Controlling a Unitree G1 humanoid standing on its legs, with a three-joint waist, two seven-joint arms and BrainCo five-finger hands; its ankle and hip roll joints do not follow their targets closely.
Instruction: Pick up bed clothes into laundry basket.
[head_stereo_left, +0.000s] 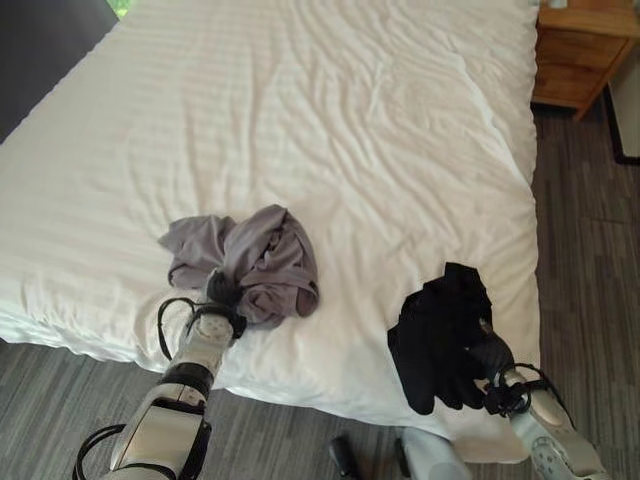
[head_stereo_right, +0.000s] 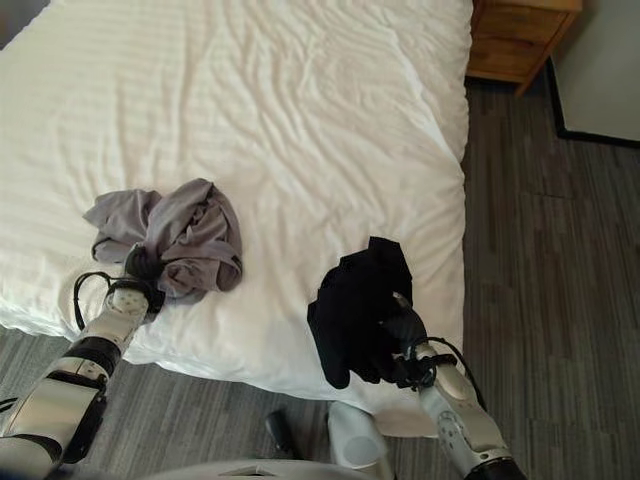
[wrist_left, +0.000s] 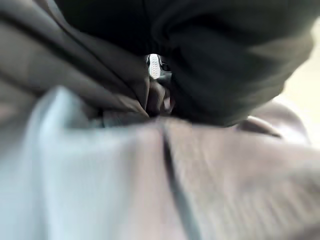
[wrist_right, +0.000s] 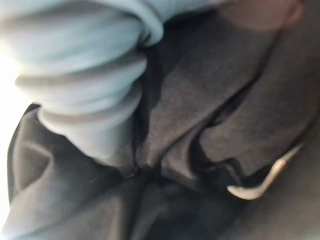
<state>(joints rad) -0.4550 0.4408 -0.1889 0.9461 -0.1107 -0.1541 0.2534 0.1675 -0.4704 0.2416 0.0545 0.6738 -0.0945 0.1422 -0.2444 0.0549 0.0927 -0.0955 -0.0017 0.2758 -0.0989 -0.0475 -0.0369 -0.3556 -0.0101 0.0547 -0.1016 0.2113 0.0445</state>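
Observation:
A crumpled grey garment (head_stereo_left: 265, 255) lies near the front left edge of the white bed (head_stereo_left: 350, 120). My left hand (head_stereo_left: 215, 295) reaches up from the bed's edge and is buried in the garment's near side; grey cloth folds (wrist_left: 100, 75) press close around it in the left wrist view. A black garment (head_stereo_left: 440, 335) is bunched at the bed's front right corner. My right hand (head_stereo_left: 490, 355) is shut on its near side, and the right wrist view shows its fingers (wrist_right: 90, 85) curled into gathered black cloth (wrist_right: 210, 100).
A wooden nightstand (head_stereo_left: 580, 50) stands at the far right beside the bed. Grey wood-pattern floor (head_stereo_right: 560, 250) runs along the bed's right side and in front of it. The white sheet is wrinkled across the middle.

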